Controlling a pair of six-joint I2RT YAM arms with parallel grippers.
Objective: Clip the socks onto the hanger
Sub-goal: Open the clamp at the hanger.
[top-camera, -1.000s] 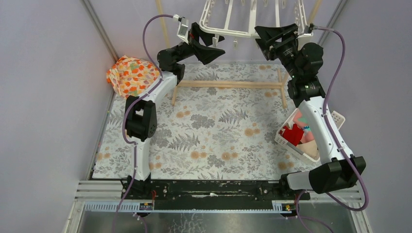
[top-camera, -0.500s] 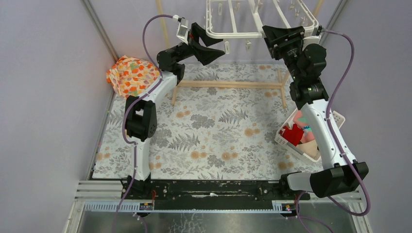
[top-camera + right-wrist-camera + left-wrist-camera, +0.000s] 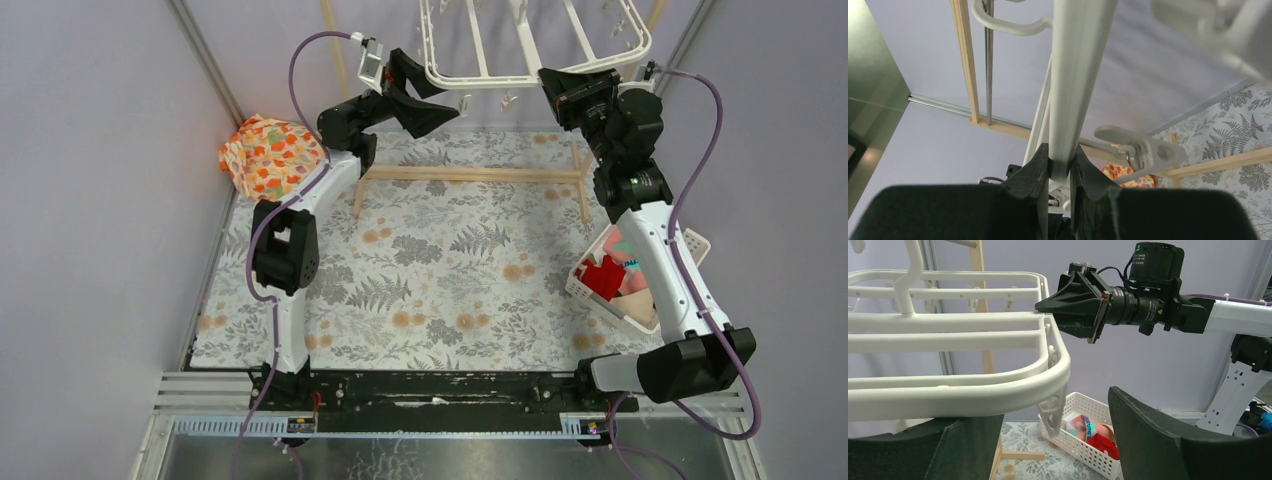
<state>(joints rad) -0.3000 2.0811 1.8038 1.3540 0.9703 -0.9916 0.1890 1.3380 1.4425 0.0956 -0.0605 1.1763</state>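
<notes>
The white hanger (image 3: 530, 45) hangs at the back, up over the table. My right gripper (image 3: 562, 88) is shut on a bar of the hanger's rim (image 3: 1073, 100), which the right wrist view shows pinched between both jaws of that gripper (image 3: 1059, 165). My left gripper (image 3: 440, 92) stands open at the hanger's near left corner. The curved rim (image 3: 973, 390) lies over my left finger (image 3: 923, 450), and a dangling clip (image 3: 1054, 412) hangs in the gap, untouched. The socks lie in the white basket (image 3: 690, 245), a red sock (image 3: 603, 277) beside a pink sock with teal (image 3: 1085, 426).
An orange-flowered cloth bundle (image 3: 270, 155) sits at the far left by the wall. A light wooden stand (image 3: 470, 175) crosses the back of the floral mat below the hanger. Grey walls close in on both sides.
My right gripper has shut onto the hanger's rim bar. The hanger has tipped to a slant and sits a little further forward. The left arm barely moved.
</notes>
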